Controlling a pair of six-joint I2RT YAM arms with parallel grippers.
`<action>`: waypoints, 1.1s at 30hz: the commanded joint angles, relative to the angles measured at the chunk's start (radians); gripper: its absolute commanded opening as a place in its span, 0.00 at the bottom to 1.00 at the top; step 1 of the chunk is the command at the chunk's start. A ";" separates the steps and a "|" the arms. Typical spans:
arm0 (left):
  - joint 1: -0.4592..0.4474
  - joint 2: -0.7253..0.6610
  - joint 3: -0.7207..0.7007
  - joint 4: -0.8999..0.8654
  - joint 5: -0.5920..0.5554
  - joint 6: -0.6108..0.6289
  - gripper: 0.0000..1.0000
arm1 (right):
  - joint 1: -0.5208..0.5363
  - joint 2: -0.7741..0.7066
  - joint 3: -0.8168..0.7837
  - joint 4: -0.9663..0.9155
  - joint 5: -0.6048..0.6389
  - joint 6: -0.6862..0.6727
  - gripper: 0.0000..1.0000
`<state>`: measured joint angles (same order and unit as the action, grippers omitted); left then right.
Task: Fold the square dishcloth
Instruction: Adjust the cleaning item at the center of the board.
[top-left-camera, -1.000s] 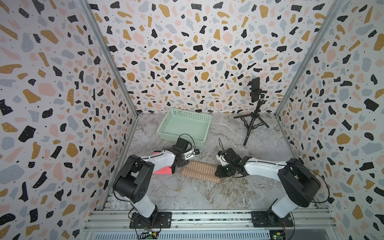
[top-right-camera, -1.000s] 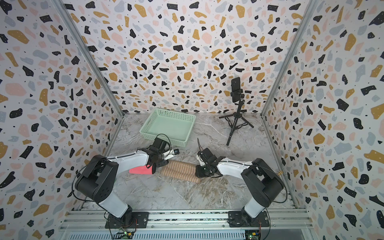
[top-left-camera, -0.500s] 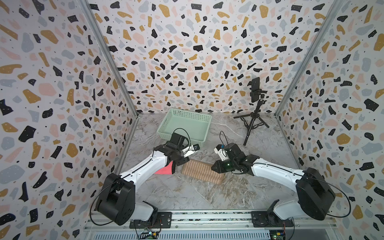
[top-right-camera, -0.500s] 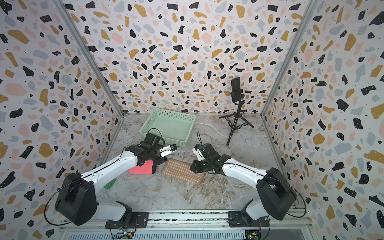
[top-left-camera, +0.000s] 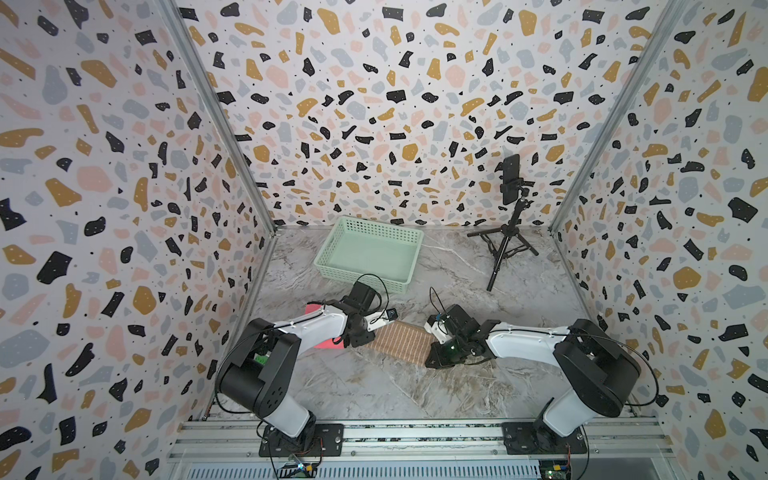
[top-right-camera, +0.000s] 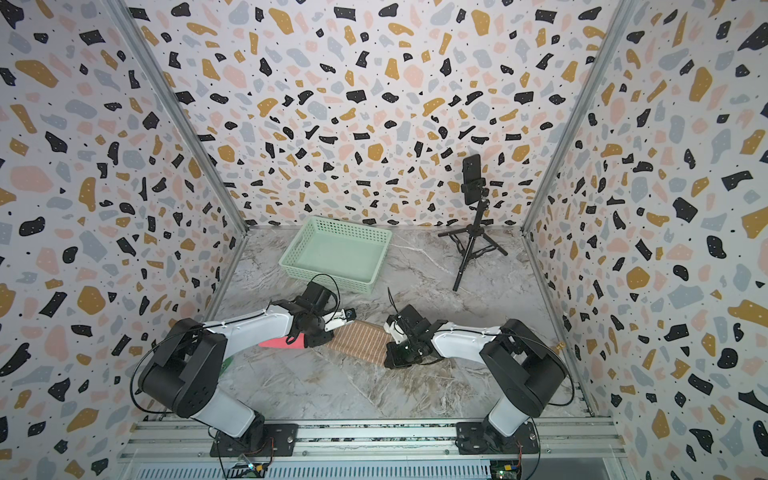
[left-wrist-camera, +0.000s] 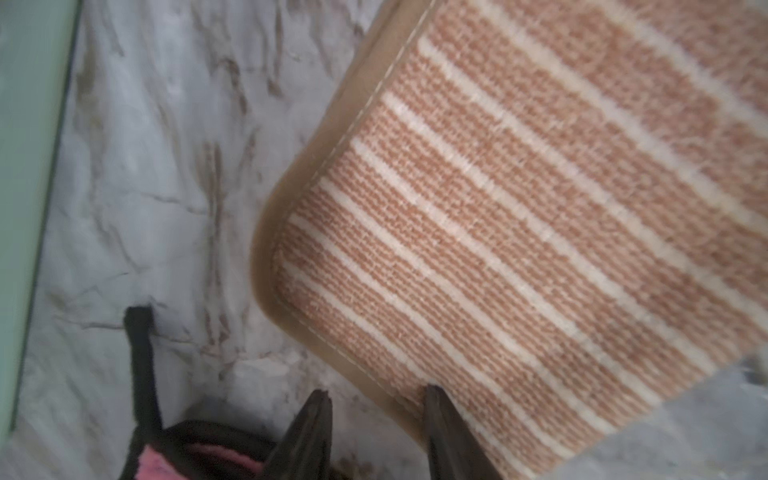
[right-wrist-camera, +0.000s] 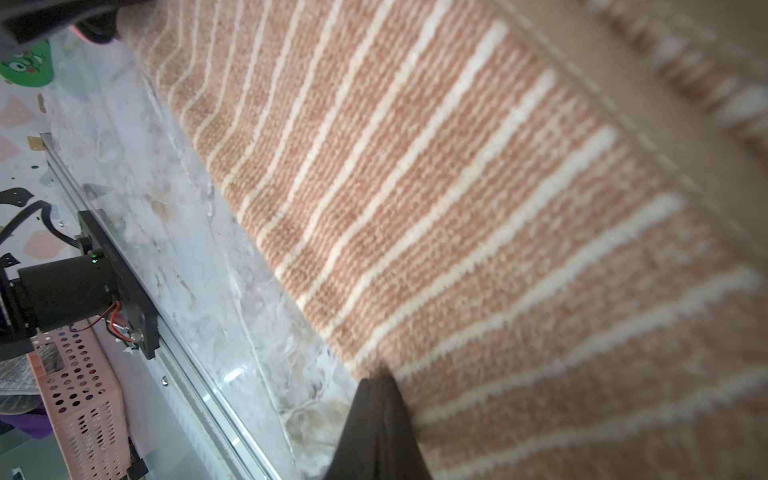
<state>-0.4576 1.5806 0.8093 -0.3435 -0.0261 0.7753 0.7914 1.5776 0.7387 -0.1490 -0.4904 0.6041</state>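
Observation:
The square dishcloth (top-left-camera: 401, 343) (top-right-camera: 358, 340), tan with thin white stripes, lies folded into a strip mid-table. My left gripper (top-left-camera: 369, 337) (top-right-camera: 323, 338) is at its left end. In the left wrist view the left gripper (left-wrist-camera: 376, 401) is open: one finger rests on the dishcloth (left-wrist-camera: 519, 216), the other on the marble, with the hem between them. My right gripper (top-left-camera: 432, 353) (top-right-camera: 390, 353) is at the right end. In the right wrist view the right gripper (right-wrist-camera: 377, 380) is shut, its tips pinching the dishcloth's (right-wrist-camera: 436, 199) edge.
A mint green basket (top-left-camera: 332, 266) (top-right-camera: 297, 266) stands behind the left arm. A phone tripod (top-left-camera: 510, 232) (top-right-camera: 473, 232) is at the back right. A red-pink cloth (top-left-camera: 328, 343) (top-right-camera: 276, 343) lies under the left arm. Patterned walls close three sides.
Both wrists sit nearer the front than half a second ago, down at the cloth's two ends. The cloth lies where it was.

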 joint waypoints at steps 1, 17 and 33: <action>0.000 0.026 -0.021 0.035 -0.071 0.034 0.41 | -0.018 -0.099 0.069 -0.075 0.027 -0.033 0.13; -0.008 0.075 0.062 0.037 -0.066 0.060 0.44 | -0.050 0.101 0.097 -0.167 0.251 -0.084 0.02; -0.197 0.205 0.225 0.144 -0.018 0.072 0.51 | 0.180 -0.396 -0.189 -0.059 0.187 0.144 0.06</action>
<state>-0.6453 1.8072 1.0401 -0.2146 -0.0818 0.8494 0.9958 1.2438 0.5278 -0.1566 -0.3252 0.7395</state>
